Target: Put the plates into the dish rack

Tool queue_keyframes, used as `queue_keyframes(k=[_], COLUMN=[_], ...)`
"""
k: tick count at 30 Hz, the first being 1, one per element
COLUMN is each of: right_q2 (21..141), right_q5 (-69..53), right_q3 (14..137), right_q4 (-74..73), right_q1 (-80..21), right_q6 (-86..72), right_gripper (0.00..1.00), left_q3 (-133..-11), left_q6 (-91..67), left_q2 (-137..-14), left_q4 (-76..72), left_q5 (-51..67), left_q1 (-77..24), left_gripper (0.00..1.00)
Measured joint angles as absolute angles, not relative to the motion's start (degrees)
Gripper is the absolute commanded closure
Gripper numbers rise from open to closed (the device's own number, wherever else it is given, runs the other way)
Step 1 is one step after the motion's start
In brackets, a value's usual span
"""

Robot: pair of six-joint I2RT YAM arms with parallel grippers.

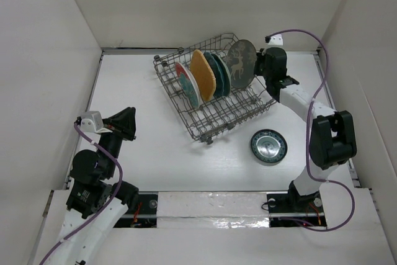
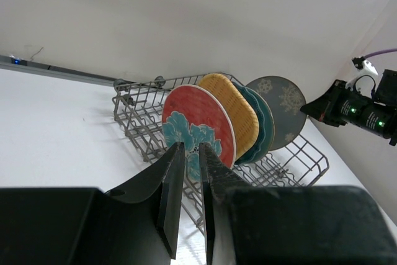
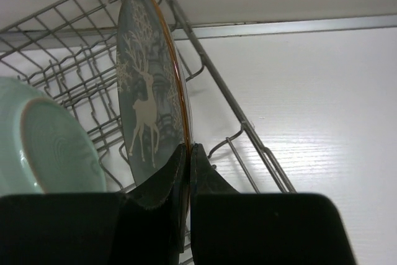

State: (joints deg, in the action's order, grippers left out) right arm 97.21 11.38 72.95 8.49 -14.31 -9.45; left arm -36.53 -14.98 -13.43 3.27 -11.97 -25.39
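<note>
- My right gripper (image 3: 188, 150): jaws almost fully closed, tips pinching the rim of the grey deer plate (image 3: 146, 91), one tip on each face.
- The deer plate stands on edge at the far right end of the dish rack (image 3: 214, 88), with its deer side facing the other plates.
- Its lower edge is hidden behind my fingers (image 3: 162, 181), so I can't tell whether it sits between the tines.
- The pale mint plate (image 3: 43, 147) is next in line, also on edge, with a gap between it and the deer plate.
- My left gripper (image 2: 191, 152): jaws parted by a narrow slot. Nothing is in the slot and the tips touch nothing.
- The left gripper hangs above the table (image 1: 155, 153) on the near left, well apart from the rack and pointing toward it.
- In the left wrist view the red flowered plate (image 2: 208, 110) is seen past the tips. It is in the rack, not in my grip.
- The rack sits angled on the far middle of the table.
- The row in the rack, left to right from above: red, yellow woven plate (image 1: 203, 74), teal scalloped plate (image 1: 221, 74), pale mint plate, then the deer plate. All are on edge.
- The small dark ringed plate (image 1: 268, 147) lies flat on the table, just right of the rack's near corner and beside my right arm. Nothing touches it.
</note>
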Motion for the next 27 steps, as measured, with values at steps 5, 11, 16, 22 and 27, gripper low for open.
queue_keyframes(k=[5,11,16,22,27], right_q2=[97.21,97.84,99.79,101.82,101.25], right_q5=[13.47,16.78,20.23,22.85,22.63], right_q3=[73.03,73.03,73.41,74.43,74.54], right_q4=[8.58,10.66,12.14,13.93,14.96], right_q1=[-17.21,-21.10,-26.04,-27.97,-27.70], right_q6=[-4.29,4.54,12.36,14.28,10.48], right_gripper=[1.00,1.00,1.00,0.71,0.47], left_q3=[-36.53,-36.51,-36.51,-36.51,-36.51], left_q6=[-14.98,-15.00,-14.98,-15.00,-15.00], left_q2=[-13.37,-13.32,-13.32,-13.28,-13.17], left_q4=[3.29,3.29,3.29,3.33,3.36], left_q5=[-11.68,-11.14,-10.87,-10.55,-10.44], left_q1=[-25.39,-25.39,-25.39,-25.39,-25.39], left_gripper=[0.87,0.87,0.87,0.86,0.86])
